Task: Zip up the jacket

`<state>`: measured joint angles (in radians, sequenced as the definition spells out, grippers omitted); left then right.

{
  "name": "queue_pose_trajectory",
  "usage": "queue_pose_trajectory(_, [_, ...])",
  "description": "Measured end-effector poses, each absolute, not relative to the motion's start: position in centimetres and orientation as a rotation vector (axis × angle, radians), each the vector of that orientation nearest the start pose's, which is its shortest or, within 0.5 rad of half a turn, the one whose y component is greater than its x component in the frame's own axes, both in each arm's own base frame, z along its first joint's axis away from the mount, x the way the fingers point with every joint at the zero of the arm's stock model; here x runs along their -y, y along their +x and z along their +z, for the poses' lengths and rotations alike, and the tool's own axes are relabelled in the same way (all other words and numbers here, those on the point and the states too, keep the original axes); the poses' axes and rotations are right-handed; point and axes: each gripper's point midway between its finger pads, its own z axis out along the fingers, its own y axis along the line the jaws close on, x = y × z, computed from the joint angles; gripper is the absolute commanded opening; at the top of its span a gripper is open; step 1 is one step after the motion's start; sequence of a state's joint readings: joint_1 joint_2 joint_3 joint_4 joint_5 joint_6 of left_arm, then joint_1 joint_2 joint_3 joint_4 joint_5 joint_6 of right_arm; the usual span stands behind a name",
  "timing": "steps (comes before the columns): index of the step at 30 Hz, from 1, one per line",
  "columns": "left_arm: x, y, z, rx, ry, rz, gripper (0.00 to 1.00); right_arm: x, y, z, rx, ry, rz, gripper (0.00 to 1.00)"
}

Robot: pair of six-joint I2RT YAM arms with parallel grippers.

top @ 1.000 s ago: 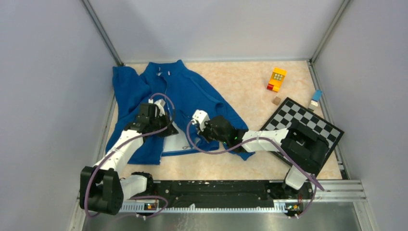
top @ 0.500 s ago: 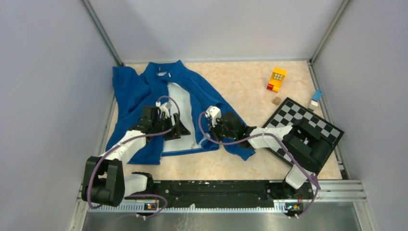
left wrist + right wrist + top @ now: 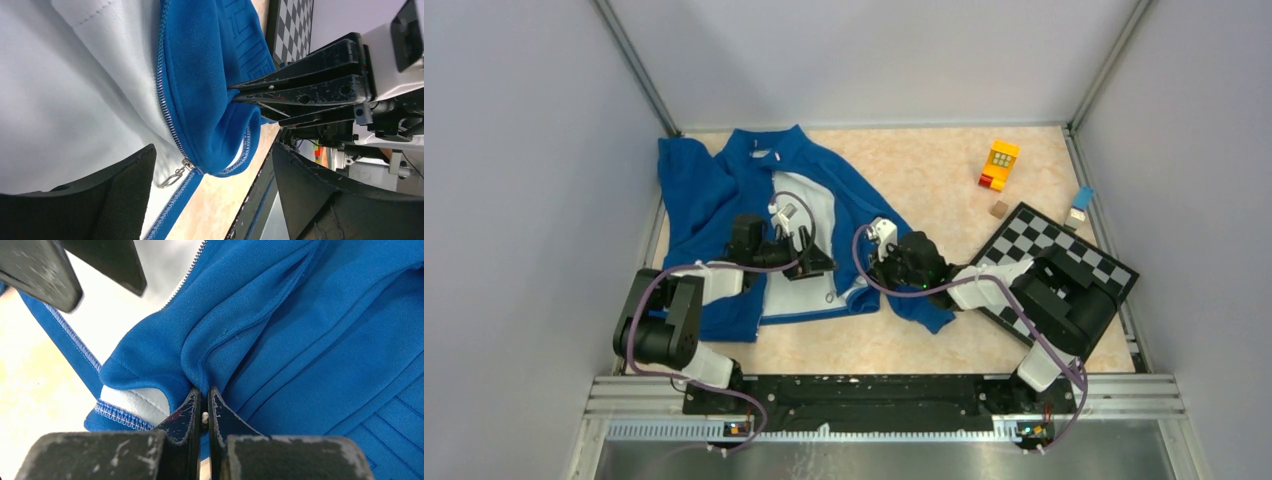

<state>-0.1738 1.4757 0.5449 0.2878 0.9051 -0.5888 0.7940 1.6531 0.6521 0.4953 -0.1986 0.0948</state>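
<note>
Right fingers [image 3: 187, 410] pinch jacket [image 3: 714, 190] front edge, holding the opening spread; left fingers [image 3: 125, 190] wide apart, empty, near zipper pull [image 3: 172, 177].

Jacket [image 3: 709, 190]: royal blue, spread at far left, collar at far end. Front unzipped; pale lining [image 3: 822, 200] exposed. Zipper [image 3: 164, 95] pull seemingly near the hem.

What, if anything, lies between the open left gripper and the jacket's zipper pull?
Nothing visible. The zipper pull lies bare at the hem of the jacket, near the left gripper; the right gripper pinches blue fabric beside it.
</note>
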Motion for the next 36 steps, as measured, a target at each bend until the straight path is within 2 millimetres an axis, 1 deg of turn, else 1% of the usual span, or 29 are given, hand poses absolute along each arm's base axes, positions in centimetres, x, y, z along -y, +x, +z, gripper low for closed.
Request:
queue_pose_trajectory(3, [21.1,26.8,8.1,-2.291,0.084,-1.453,0.85,-32.6,26.7,4.9,-1.970,-0.847,0.749,0.00])
queue_pose_trajectory(9, [23.6,25.3,7.0,-2.335,0.145,-1.502,0.75,-32.4,26.8,4.9,-1.971,-0.835,0.764,0.00])
queue_pose_trajectory(12, [24.2,25.1,6.9,-2.347,0.137,-1.511,0.70,-32.5,26.9,5.1,-1.962,-0.834,0.770,0.00])
queue_pose_trajectory(15, [24.3,25.2,7.5,-2.334,0.121,-1.502,0.65,-32.4,27.0,5.1,-1.963,-0.826,0.775,0.00])
queue_pose_trajectory(17, [24.1,25.2,8.4,-2.308,0.110,-1.489,0.61,-32.2,27.0,5.0,-1.968,-0.819,0.773,0.00])
queue_pose_trajectory(21, [23.9,24.9,10.4,-2.238,0.110,-1.487,0.59,-32.1,27.1,4.9,-1.969,-0.817,0.773,0.00])
queue_pose_trajectory(22, [24.0,24.9,10.7,-2.226,0.108,-1.492,0.57,-32.1,27.0,4.9,-1.969,-0.818,0.774,0.00])
queue_pose_trajectory(24, [24.0,25.0,10.9,-2.220,0.094,-1.502,0.54,-32.2,27.0,5.0,-1.965,-0.820,0.781,0.00])
queue_pose_trajectory(27, [24.3,25.3,10.5,-2.230,0.055,-1.529,0.51,-32.3,26.9,5.1,-1.957,-0.821,0.791,0.00])
queue_pose_trajectory(31, [24.5,25.7,9.8,-2.247,0.004,-1.552,0.37,-32.4,26.8,5.3,-1.957,-0.821,0.805,0.00])
queue_pose_trajectory(36, [24.6,25.9,9.6,-2.245,-0.011,-1.558,0.22,-32.2,26.5,5.4,-1.954,-0.817,0.812,0.00])
